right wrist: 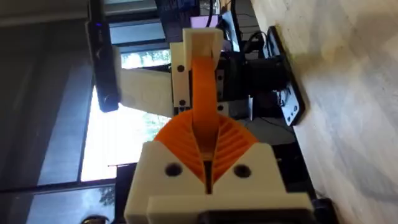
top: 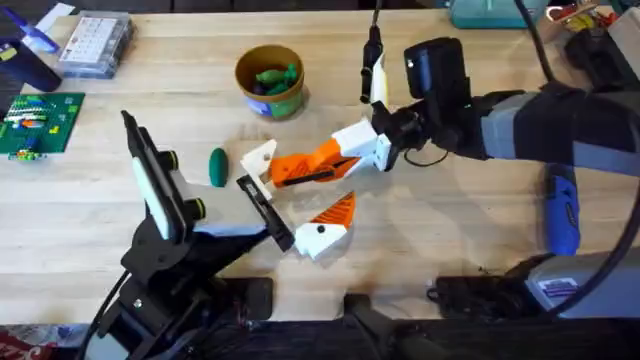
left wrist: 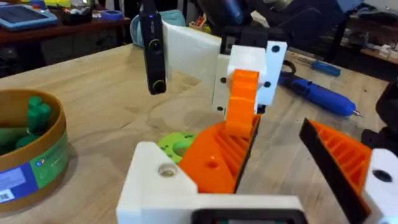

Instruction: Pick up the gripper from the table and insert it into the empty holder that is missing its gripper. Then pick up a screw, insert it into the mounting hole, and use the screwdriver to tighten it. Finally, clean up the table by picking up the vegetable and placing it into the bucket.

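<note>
Right gripper [top: 300, 172] jaws clenched on the orange gripper finger [top: 318, 160], right of the vegetable [top: 217, 166]; left gripper [top: 300, 215] jaws released.

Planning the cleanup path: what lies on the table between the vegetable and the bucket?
In the overhead view, only bare table lies between the vegetable and the bucket; the white-and-orange parts sit off to the side.

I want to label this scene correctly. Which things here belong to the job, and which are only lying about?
Job: orange part in right claw; screwdriver; vegetable; bucket; table.
Lying about: clear compartment box; green board; green ring.
</note>
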{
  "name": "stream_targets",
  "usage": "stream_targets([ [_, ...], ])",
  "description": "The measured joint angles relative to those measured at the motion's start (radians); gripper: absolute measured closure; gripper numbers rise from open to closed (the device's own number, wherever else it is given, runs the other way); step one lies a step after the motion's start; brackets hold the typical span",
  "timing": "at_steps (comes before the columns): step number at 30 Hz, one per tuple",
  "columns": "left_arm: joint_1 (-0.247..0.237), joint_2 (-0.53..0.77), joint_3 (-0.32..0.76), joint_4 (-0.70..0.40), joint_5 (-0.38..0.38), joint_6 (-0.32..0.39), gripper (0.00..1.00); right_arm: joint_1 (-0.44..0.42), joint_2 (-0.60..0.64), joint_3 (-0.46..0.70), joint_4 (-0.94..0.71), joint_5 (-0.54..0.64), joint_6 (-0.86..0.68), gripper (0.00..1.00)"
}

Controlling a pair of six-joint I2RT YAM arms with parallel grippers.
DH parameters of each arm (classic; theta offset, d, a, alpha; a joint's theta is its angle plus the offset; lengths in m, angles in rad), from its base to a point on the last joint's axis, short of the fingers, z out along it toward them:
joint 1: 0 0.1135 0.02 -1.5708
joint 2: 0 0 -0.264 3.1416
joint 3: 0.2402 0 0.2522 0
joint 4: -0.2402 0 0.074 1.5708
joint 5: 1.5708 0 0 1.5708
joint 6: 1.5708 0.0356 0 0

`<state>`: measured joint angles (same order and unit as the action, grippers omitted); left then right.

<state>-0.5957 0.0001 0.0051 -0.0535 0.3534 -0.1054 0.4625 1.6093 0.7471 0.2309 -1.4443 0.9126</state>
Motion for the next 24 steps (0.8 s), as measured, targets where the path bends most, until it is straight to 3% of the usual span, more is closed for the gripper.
stream_targets([
  [11,0.005,0.0,0.0,-0.002,-0.038,-0.003,0.009,0.003,0.107,0.111,-0.004,-0.022,0.023,0.981],
  [24,0.01,0.0,0.0,0.0,-0.062,0.001,0.009,0.004,0.116,0.153,-0.014,0.027,0.06,0.981],
])
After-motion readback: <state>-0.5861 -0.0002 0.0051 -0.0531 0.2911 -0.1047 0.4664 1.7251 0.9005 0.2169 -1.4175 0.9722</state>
